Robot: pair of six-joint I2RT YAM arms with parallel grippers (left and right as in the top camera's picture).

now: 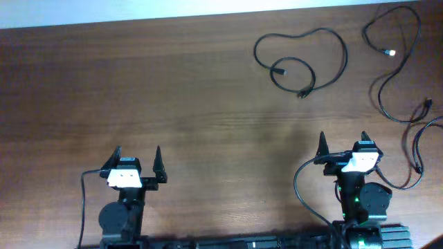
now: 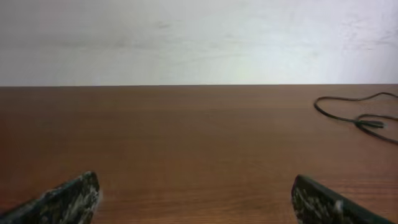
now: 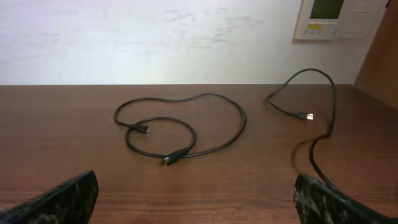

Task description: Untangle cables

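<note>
The left jaws and right jaws are spread, nothing held. Cables (image 1: 302, 93) are laid apart on the surface (image 1: 173, 83).

The brown wooden table (image 1: 173, 90) shows a fine grain. A looped cable (image 1: 345, 54) lies flat on it near the far edge, with one plug tucked inside the loop. Just right of that loop a second cable (image 1: 380, 97) winds, and its silver-tipped plug (image 1: 392, 52) points away from the loop.
</note>
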